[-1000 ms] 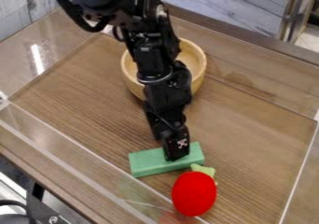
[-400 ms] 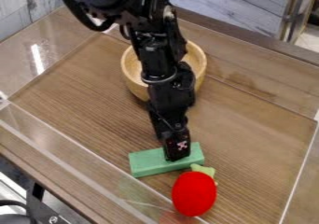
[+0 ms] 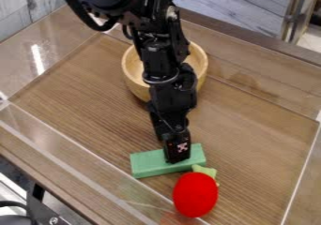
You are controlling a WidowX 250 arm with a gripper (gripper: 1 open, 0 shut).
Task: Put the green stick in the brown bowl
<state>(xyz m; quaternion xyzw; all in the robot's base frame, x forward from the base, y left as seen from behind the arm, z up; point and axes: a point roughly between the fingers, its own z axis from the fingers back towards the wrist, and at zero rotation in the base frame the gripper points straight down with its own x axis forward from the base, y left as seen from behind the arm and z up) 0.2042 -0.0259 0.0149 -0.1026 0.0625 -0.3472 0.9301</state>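
Pincer pointed down onto green stick, jaws spread wide; grip unclear. Brown bowl well behind.

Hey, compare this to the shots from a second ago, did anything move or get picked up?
No visible change. The gripper still sits low over the green stick, which lies flat on the table beside the red toy. The brown bowl is where it was.

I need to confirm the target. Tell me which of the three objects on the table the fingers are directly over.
The flat light green rectangular block: the open fingers sit on it, unlike the red round toy or tan wooden bowl.
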